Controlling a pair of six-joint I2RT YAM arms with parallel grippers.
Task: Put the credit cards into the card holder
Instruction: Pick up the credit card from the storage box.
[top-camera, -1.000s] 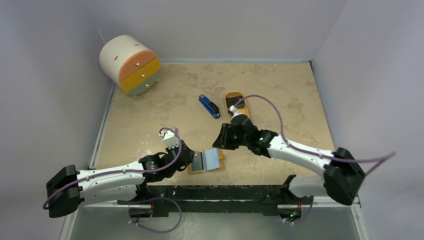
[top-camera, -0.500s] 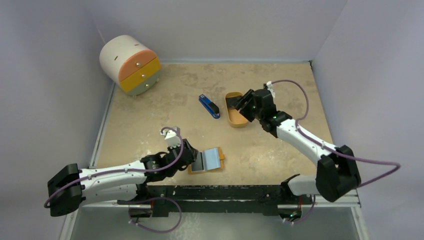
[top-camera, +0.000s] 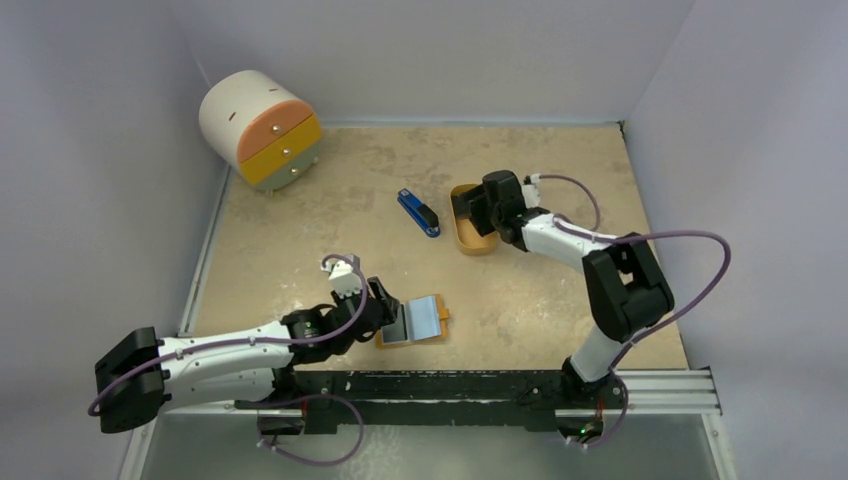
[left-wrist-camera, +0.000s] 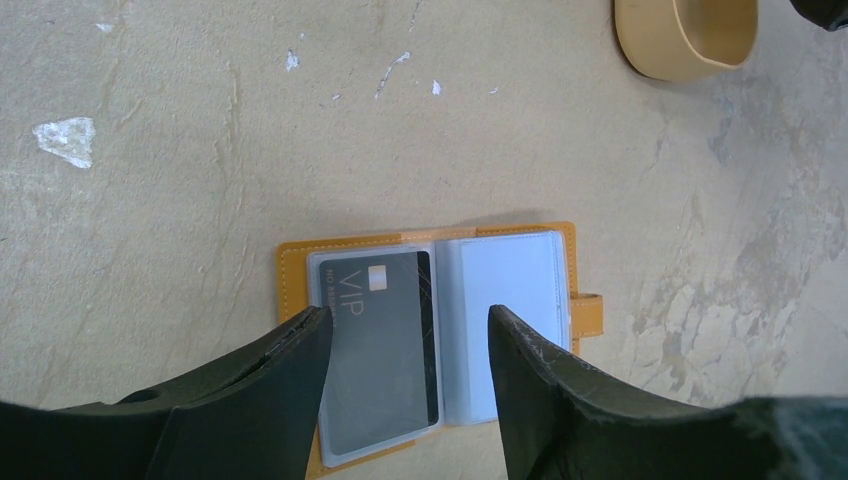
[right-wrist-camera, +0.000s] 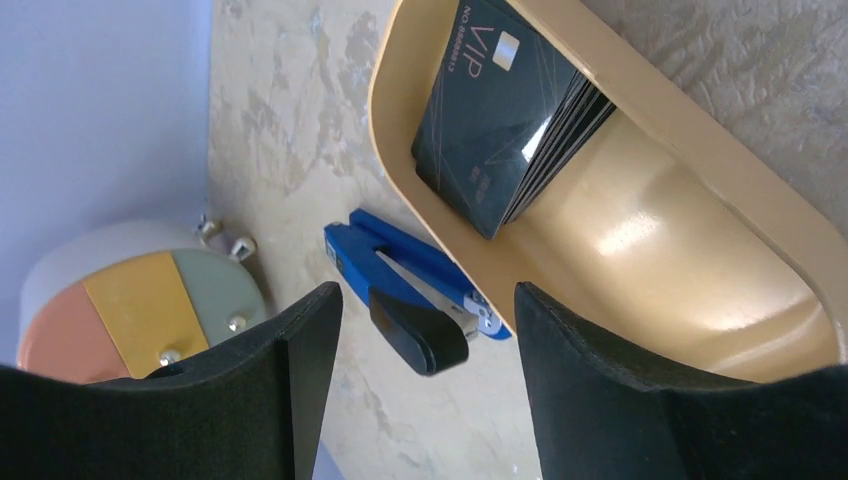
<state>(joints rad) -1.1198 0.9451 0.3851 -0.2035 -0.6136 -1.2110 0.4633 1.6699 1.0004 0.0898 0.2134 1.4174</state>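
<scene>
Left wrist: left gripper (left-wrist-camera: 407, 318) spread wide, empty, over card holder (left-wrist-camera: 505, 290).

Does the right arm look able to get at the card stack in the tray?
Probably yes. The right gripper hovers open facing the credit cards, stacked uncovered at one end of the oval tray; only the tray wall beside them might crowd a finger.

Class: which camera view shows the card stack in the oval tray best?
The right wrist view: the card stack lies close up, VIP print and layered edges clear. In the top view the tray is small, its cards indistinct; the left wrist view catches only the tray's end, no cards.
</scene>
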